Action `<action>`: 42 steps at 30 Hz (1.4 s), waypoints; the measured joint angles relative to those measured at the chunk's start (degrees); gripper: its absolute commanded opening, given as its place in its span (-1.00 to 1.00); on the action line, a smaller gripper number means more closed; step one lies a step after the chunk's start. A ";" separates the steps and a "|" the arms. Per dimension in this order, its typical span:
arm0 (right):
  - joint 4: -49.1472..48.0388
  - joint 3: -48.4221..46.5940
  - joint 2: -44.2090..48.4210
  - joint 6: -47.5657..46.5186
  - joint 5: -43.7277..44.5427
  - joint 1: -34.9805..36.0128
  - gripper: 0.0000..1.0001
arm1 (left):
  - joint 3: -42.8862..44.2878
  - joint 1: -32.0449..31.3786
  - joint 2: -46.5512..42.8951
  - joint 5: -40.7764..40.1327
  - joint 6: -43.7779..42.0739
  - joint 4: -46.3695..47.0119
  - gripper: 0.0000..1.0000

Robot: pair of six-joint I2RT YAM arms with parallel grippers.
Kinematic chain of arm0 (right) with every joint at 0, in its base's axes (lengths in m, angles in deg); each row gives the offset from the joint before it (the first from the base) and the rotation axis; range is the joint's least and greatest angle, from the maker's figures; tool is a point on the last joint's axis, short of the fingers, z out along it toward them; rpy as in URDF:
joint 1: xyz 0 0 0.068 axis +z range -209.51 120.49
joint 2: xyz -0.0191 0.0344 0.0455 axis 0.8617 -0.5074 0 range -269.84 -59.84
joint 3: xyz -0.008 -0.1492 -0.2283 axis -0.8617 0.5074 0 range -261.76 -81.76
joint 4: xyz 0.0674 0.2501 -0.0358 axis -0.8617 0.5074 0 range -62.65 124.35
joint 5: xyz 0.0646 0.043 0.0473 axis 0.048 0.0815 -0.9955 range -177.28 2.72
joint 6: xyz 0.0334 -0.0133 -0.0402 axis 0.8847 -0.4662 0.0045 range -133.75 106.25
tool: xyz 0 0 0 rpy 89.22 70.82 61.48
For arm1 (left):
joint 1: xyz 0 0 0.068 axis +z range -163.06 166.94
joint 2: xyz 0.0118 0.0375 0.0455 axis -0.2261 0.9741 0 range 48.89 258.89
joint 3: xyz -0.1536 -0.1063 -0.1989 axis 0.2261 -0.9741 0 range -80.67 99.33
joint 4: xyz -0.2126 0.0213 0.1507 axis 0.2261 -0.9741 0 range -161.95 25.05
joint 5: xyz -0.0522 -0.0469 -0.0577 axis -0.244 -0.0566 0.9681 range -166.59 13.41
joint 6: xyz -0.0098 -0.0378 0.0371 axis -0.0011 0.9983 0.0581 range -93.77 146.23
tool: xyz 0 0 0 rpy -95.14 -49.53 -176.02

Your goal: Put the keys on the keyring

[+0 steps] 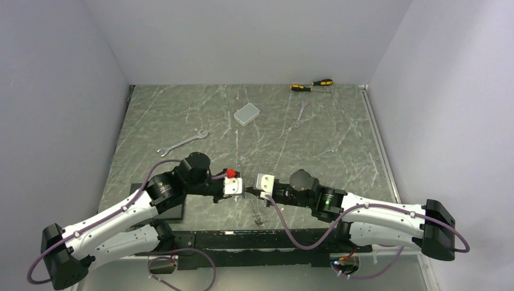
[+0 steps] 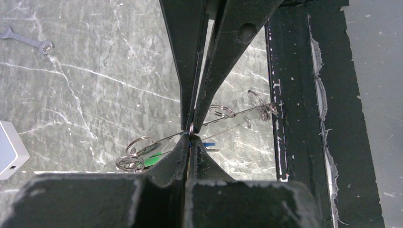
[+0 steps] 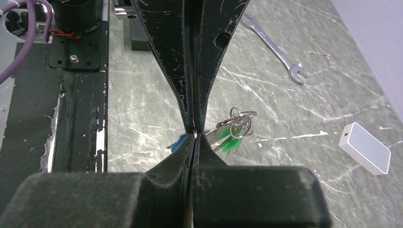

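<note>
My left gripper (image 1: 241,188) and right gripper (image 1: 253,193) meet tip to tip above the table's near middle. Both are shut on the same spot of the keyring (image 2: 191,128), a thin silvery wire loop that runs out to both sides. Small split rings (image 2: 130,160) hang on it at one end, with a green key (image 2: 153,159) beside them. A blue key (image 2: 207,143) shows just behind my left fingertips. In the right wrist view the green keys (image 3: 232,141) and rings (image 3: 240,118) hang right of my shut right gripper (image 3: 196,137), and the blue key (image 3: 178,142) sits left of it.
A silver wrench (image 1: 182,143) lies at mid left and another (image 1: 301,113) at the back right. Two yellow-and-black screwdrivers (image 1: 312,86) lie along the far edge. A grey box (image 1: 246,113) sits behind the grippers. A black rail (image 1: 242,239) runs along the near edge.
</note>
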 measured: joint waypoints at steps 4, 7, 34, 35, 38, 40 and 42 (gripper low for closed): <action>-0.33 0.07 0.02 0.02 -0.24 0.00 -1.00 | 0.00 0.00 0.00 0.02 0.00 -0.02 -0.84; -2.16 1.38 0.87 0.04 -0.15 0.00 -1.00 | 0.00 0.09 -0.13 0.15 0.24 0.37 -0.48; -20.22 8.76 7.30 0.87 0.31 -0.22 -1.00 | -1.33 4.74 -2.82 6.34 6.49 9.07 -1.00; -20.81 9.16 7.45 1.01 0.31 -0.22 -1.00 | -1.33 4.81 -2.60 6.69 6.56 9.33 -1.00; -22.77 10.32 7.52 1.31 0.24 -0.22 -1.00 | -1.33 5.05 -2.25 7.58 6.91 9.42 -1.00; -24.30 10.99 7.52 1.55 0.09 -0.22 -1.00 | -1.33 5.18 -2.23 8.04 6.95 9.55 -1.00; -26.27 11.69 7.39 1.81 -0.15 -0.22 -1.00 | -1.33 5.33 -2.23 8.66 6.99 9.84 -1.00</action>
